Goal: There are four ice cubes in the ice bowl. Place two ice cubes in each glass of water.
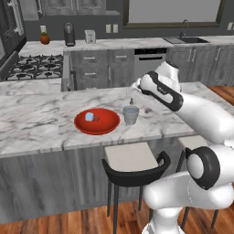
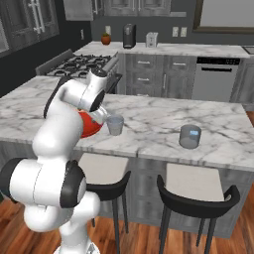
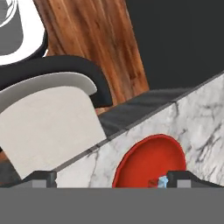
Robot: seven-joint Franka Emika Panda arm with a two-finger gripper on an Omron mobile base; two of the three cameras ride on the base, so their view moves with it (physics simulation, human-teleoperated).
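Resting on the marble tabletop (image 1: 36,119), the red bowl (image 1: 97,121) was seen furthest left in the left base view, with one pale blue ice cube (image 1: 89,117) plainly visible inside it and something small and reddish just beside the cube that could not be identified. How many cubes were left in the bowl could not be counted for certain. Just to the right of the bowl, and near it, a short grey glass (image 1: 130,114) was stood upright; whether ice was already in it could not be told. A second glass (image 2: 190,136) was placed well apart, further right along the tabletop in the right base view, and a pale bluish patch inside it was judged possibly to be ice.

The hand (image 3: 112,179) was held with its two fingers spread wide and nothing between them, pointed towards the bowl's rim, as the hand view showed.

The cubes were judged to be light, hard and slippery, and small against the fingers, so a grip across two flat opposite faces, square and centred, would be called for; a corner pinch would be expected to squirt the cube away. The glasses were judged light enough to be tipped by a careless knock.
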